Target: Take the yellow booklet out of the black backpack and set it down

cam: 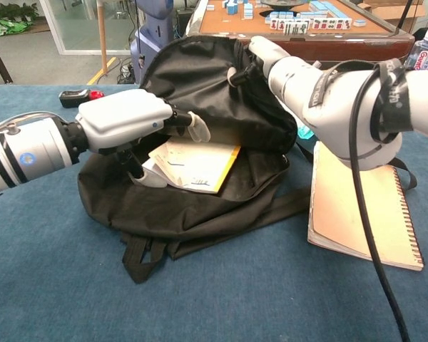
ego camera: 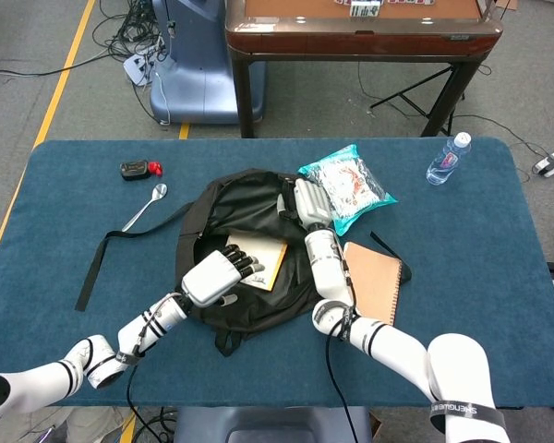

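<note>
Left hand (ego camera: 214, 275) spread, inside black fabric backpack (cam: 200, 206) mouth, over yellow paper booklet (cam: 192, 162); right hand (ego camera: 309, 205) clamps backpack's raised flap.

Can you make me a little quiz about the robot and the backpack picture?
1. True or false: the yellow booklet lies out on the table, away from the black backpack.
2. Which hand holds the backpack's flap up? A) left hand B) right hand C) neither
3. Fill in: the brown spiral notebook lies on the robot's ____ side of the backpack.

Key:
1. False. The booklet sits inside the backpack's opening.
2. B. The right hand grips the raised flap, while the left hand reaches into the opening, over the booklet.
3. Right.
</note>
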### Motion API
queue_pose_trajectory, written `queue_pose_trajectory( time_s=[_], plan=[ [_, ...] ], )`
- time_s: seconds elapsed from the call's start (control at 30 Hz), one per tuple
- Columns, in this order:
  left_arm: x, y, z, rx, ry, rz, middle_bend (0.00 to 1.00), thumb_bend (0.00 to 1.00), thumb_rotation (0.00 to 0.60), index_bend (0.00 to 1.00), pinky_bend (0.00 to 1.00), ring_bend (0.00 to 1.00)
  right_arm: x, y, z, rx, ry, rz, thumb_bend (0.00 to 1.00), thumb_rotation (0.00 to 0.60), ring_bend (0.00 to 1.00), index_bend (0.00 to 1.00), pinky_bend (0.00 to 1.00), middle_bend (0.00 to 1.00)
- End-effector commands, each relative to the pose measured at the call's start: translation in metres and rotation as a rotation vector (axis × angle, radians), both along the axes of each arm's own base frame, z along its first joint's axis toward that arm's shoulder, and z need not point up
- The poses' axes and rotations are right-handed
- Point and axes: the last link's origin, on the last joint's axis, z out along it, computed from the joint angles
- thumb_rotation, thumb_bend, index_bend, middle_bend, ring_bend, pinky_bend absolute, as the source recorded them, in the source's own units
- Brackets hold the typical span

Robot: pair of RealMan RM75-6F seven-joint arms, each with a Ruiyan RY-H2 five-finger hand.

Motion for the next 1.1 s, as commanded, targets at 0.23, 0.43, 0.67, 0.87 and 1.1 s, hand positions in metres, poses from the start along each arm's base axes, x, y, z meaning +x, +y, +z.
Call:
queue_pose_trajectory(
  time_s=[0.23, 0.43, 0.67, 0.87, 1.1],
  plan=[
    [-0.01, 0.017, -0.017, 0.057, 0.104, 0.041, 0.31, 0.17, 0.6, 0.3, 0.25, 0.31, 0.002, -0.013, 0.001, 0.004, 0.0, -0.035, 0.58, 0.6, 0.35, 0.63, 0.5, 0.41],
    [-0.019, 0.025, -0.018, 0.103, 0.127, 0.071, 0.3, 0.17, 0.6, 0.31, 0.25, 0.31, 0.0, -0.017, -0.003, 0.015, -0.007, -0.059, 0.57, 0.6, 0.35, 0.63, 0.5, 0.41],
    [-0.025, 0.032, -0.02, 0.137, 0.157, 0.086, 0.31, 0.17, 0.6, 0.32, 0.25, 0.31, -0.001, -0.021, -0.009, 0.053, -0.04, -0.093, 0.56, 0.6, 0.35, 0.63, 0.5, 0.41],
    [-0.028, 0.036, -0.022, 0.147, 0.172, 0.101, 0.31, 0.17, 0.6, 0.33, 0.25, 0.31, 0.001, -0.025, -0.012, 0.072, -0.057, -0.112, 0.55, 0.6, 0.34, 0.63, 0.5, 0.41],
    [-0.03, 0.038, -0.026, 0.158, 0.186, 0.09, 0.32, 0.17, 0.6, 0.35, 0.25, 0.31, -0.002, -0.03, -0.011, 0.082, -0.085, -0.143, 0.54, 0.6, 0.35, 0.63, 0.5, 0.41]
  ],
)
